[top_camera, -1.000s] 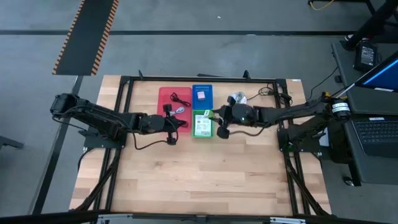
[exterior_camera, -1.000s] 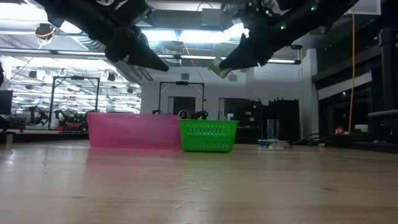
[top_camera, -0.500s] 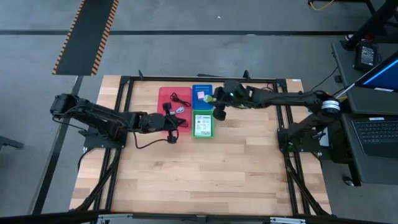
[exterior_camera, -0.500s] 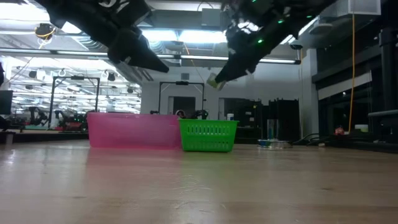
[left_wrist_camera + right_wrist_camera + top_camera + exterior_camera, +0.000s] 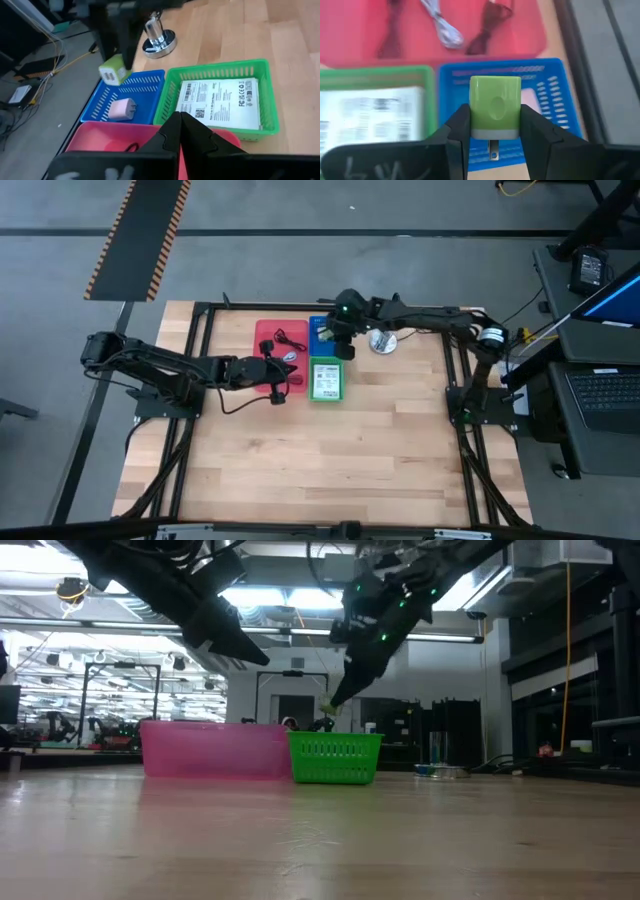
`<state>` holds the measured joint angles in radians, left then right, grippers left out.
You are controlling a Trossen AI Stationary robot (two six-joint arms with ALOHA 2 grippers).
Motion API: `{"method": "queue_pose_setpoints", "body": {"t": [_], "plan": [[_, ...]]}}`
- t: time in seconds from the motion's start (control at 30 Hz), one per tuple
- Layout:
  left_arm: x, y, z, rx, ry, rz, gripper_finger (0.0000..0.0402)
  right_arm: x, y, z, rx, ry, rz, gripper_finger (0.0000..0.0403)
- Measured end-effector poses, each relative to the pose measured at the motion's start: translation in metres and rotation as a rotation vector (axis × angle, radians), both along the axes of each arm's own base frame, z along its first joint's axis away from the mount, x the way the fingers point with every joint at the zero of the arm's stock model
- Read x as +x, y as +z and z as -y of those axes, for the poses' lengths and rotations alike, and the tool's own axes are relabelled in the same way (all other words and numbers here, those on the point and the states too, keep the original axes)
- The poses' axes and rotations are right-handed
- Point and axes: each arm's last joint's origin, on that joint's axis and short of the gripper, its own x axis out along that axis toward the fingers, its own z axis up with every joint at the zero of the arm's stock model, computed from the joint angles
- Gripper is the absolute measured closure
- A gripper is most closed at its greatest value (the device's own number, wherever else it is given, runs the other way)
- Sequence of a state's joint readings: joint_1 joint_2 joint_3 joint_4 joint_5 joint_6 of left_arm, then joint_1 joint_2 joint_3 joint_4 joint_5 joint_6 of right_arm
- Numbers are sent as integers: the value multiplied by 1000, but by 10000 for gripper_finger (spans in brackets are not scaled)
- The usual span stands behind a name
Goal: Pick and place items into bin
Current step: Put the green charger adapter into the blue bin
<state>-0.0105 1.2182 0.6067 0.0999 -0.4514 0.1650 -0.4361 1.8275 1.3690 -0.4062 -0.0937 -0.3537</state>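
Now — right pincer [image 5: 495,131]: clamped on green block [image 5: 495,106], held over blue bin [image 5: 555,80].
Left pincer [image 5: 181,131]: shut — empty, above red bin [image 5: 107,137].

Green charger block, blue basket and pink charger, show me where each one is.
green charger block [image 5: 495,111]: right wrist view, middle of its front face.
blue basket [image 5: 107,102]: left wrist view, slatted side wall.
pink charger [image 5: 121,108]: left wrist view, middle of its body.
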Motion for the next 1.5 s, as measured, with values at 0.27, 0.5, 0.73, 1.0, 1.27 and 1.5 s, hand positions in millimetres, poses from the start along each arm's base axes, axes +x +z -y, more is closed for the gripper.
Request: {"method": "queue_pose_setpoints", "body": {"t": [0.27,0.5,0.73,1.0,1.27,1.5], "plan": [[0,-1,0,-27,10,6,398,9,-32,16,30,73,-86,294],[0,-1,0,-43,16,13,398,11,-38,17,59,99,-85,294],[0,-1,0,-44,15,13,398,11,-38,18,50,98,-68,293],[0,-1,0,-44,15,13,398,7,-51,16,60,97,-81,258],[-1,-3,0,-63,26,2,398,7,-52,15,61,98,-83,271],[-3,-5,0,-83,40,-17,398,7,-52,15,62,98,-84,248]]}}
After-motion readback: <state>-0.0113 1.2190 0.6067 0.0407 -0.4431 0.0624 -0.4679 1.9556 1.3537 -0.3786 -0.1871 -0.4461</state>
